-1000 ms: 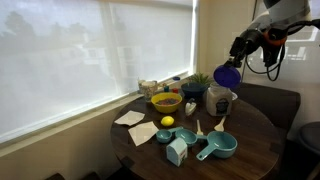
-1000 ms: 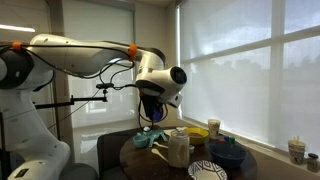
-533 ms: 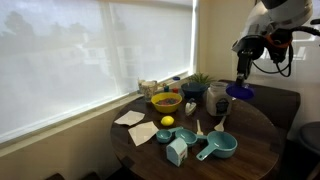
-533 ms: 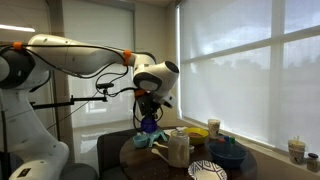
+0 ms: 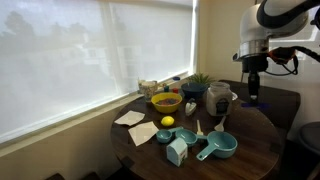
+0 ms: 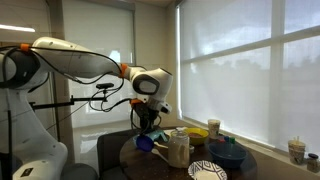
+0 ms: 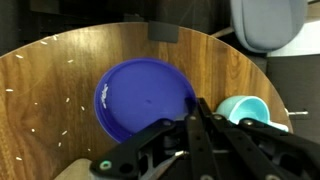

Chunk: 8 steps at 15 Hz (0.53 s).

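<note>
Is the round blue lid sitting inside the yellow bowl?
No, the wrist view shows the round blue plastic lid over bare brown wooden table.

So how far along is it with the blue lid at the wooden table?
Done: the jaws are shut on the rim of the round blue plastic lid. In hand: the lid is held low over the round wooden table, near its edge and beside a teal cup. Whether it touches the wood I cannot tell. Left: the lid is not yet released and the jaws are not opened.

2 ext cams mid-range, facing across shared table; wrist cam close, top-down
</note>
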{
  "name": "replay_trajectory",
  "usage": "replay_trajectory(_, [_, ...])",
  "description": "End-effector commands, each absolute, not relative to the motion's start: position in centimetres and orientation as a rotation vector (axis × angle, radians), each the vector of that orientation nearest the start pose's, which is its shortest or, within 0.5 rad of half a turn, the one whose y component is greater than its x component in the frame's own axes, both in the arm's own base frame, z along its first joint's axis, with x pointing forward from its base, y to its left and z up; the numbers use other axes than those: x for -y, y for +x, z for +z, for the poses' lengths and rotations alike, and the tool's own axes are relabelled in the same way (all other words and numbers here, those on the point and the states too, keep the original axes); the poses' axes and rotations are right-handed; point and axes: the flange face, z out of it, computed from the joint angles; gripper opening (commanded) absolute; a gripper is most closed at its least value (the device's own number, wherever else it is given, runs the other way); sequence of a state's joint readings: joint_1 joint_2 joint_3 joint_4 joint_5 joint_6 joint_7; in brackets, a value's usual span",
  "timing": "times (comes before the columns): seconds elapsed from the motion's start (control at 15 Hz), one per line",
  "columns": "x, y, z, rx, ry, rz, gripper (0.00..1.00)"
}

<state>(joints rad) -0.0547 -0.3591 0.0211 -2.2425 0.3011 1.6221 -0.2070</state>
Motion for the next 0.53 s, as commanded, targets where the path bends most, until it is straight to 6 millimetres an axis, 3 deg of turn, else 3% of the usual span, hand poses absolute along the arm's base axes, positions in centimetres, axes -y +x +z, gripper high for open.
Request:
replay_trajectory(0.0, [-3.1, 41.0, 47.3, 0.203, -2.953, 0.299, 0.01])
replay_trajectory(0.47, [-5.4, 42.4, 44.5, 0.205, -2.981, 0.076, 0.01])
